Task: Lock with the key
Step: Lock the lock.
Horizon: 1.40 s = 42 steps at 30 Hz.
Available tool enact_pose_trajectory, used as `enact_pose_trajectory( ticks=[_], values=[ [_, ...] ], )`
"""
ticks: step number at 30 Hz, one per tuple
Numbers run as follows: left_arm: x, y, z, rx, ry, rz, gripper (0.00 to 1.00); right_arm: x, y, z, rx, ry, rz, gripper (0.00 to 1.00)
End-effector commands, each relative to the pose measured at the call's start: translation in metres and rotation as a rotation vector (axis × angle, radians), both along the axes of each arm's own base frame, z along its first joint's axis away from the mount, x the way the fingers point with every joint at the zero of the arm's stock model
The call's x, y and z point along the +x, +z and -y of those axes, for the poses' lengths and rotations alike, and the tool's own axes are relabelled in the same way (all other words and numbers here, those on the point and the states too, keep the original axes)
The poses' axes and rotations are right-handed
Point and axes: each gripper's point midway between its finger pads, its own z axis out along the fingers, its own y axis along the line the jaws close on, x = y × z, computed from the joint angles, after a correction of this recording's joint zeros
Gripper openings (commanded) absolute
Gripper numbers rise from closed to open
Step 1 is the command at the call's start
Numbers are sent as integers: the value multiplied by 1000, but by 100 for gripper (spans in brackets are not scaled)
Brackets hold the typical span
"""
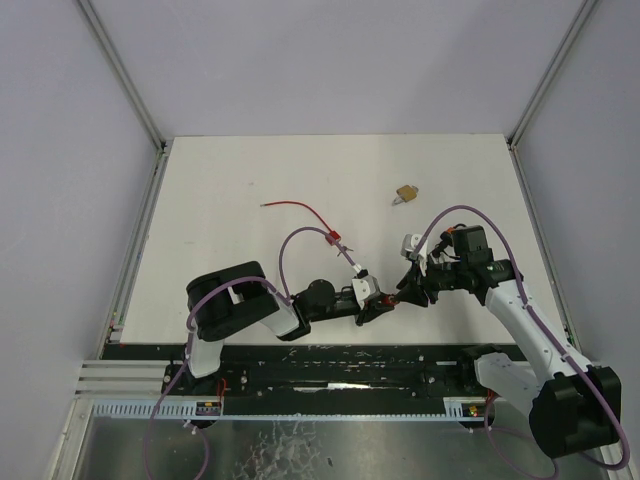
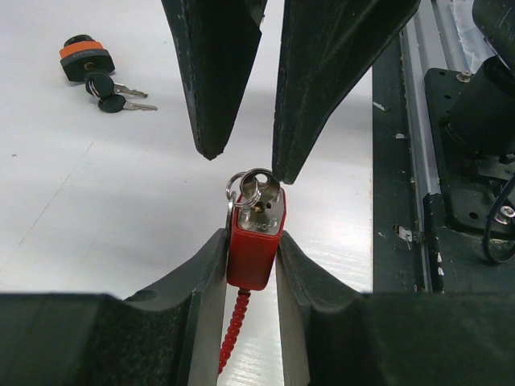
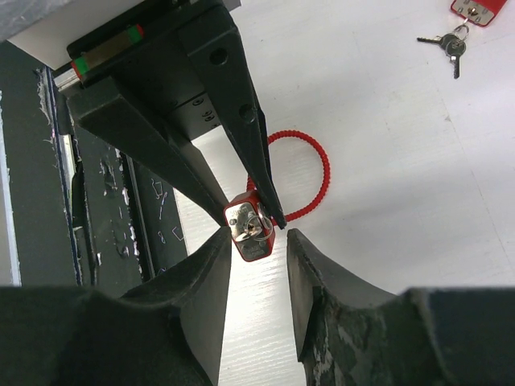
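My left gripper is shut on a small red padlock with a red coiled cable shackle, holding it above the table. A silver key with a ring sits in the padlock's keyhole. My right gripper is open, its fingers on either side of the key end of the padlock; one fingertip is at the key ring. In the top view both grippers meet near the table's front middle, left and right.
A second red lock with a red wire and keys lies mid-table. A brass and orange padlock with keys lies farther back. The black base rail runs along the table's near edge.
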Motion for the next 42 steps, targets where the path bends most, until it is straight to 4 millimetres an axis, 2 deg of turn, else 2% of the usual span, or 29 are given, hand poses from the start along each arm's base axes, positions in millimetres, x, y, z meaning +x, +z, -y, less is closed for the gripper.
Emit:
enact_pose_trajectory(
  ticks=[1,42],
  values=[
    [1,-5,2,0,13,-9,0,3,7,-3,12,2,32,41],
    [-2,-7,0,2,-3,-10,0,0,18,-3,17,20,61,46]
  ],
)
